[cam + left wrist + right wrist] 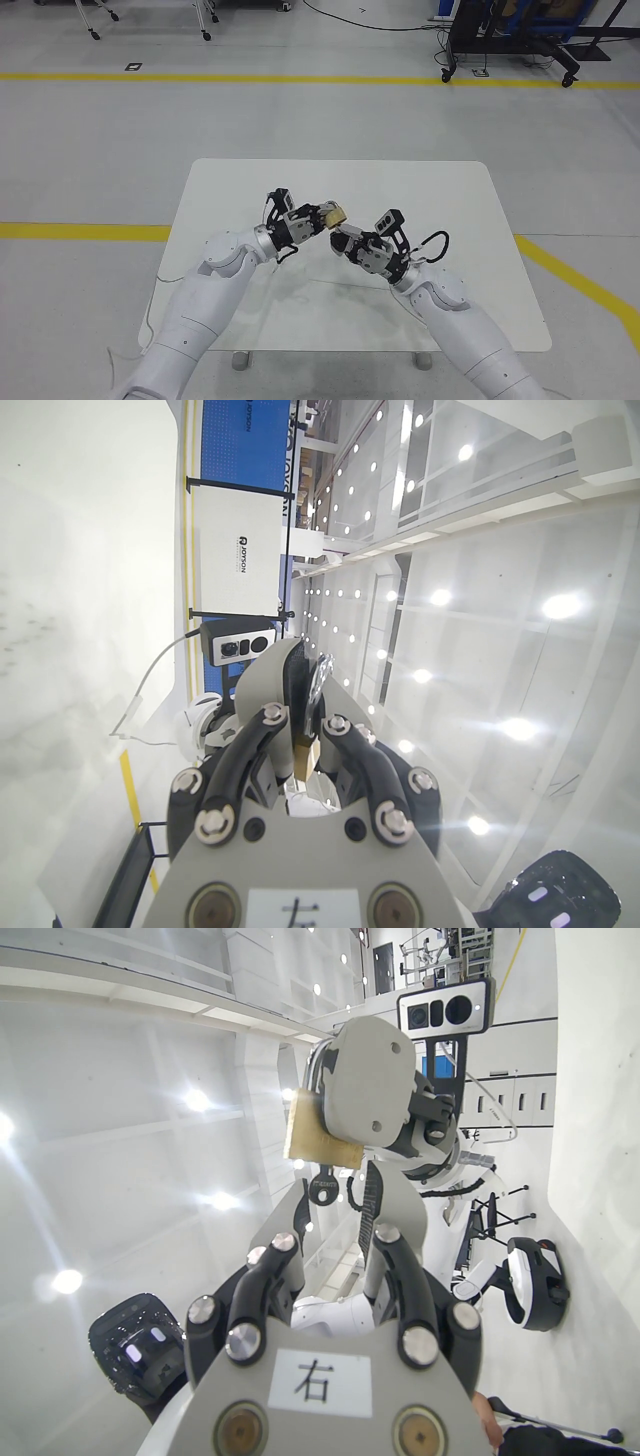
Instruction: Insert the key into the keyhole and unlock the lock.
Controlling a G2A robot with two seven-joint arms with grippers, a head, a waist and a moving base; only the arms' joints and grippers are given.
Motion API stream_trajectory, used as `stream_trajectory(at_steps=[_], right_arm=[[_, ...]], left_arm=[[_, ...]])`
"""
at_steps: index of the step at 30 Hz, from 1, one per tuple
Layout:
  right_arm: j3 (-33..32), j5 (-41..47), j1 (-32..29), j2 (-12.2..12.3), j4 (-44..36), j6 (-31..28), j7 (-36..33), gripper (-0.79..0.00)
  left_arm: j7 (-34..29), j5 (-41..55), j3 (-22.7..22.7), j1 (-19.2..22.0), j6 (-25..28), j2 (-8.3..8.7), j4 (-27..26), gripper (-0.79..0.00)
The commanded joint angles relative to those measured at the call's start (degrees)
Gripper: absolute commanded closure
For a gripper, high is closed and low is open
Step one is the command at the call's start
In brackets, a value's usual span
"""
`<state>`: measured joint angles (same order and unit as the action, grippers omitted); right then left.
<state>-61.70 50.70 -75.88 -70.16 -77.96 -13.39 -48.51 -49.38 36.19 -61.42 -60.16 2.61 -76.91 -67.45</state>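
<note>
Grip first: your right tool gapes around the dark metal key in the brass padlock your left tool clamps; pinch squarely, twist.

We see smooth, white, rounded arms. The left claw and right claw are grey, with black links, silver screws and white character labels. A black cable rings the right wrist.

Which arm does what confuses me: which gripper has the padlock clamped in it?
The left gripper: it is shut on the brass padlock. The right gripper sits open around the key below the padlock.
</note>
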Motion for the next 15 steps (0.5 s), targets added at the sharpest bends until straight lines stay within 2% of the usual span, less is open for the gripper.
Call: stream_trajectory(at_steps=[1, 2, 11, 13, 15], right_arm=[[0.1, 0.1, 0.2, -0.1, 0.3, 0.3, -0.2, -0.043], [0.1, 0.2, 0.3, -0.1, 0.5, 0.5, -0.3, 0.000], [0.3, 4.4, 0.7, -0.7, 1.7, 3.0, -2.7, 0.000], [0.4, 5.5, 0.7, -0.8, 2.0, 3.6, -3.3, 0.000], [0.3, 9.0, 0.5, -1.1, 2.3, 5.0, -4.2, 0.000]], left_arm=[[-0.1, -0.2, 0.0, 0.1, 0.2, 0.01, 0.1, 0.000], [-0.2, -0.2, 0.0, 0.1, 0.2, 0.01, 0.2, 0.000], [-0.1, -1.6, -0.2, 0.4, 2.1, 0.09, 0.3, 0.000], [0.2, -2.8, -0.2, 0.4, 3.5, 0.14, 0.2, 0.000], [1.8, -7.8, 0.0, 0.5, 6.9, 0.35, -0.4, 0.000]])
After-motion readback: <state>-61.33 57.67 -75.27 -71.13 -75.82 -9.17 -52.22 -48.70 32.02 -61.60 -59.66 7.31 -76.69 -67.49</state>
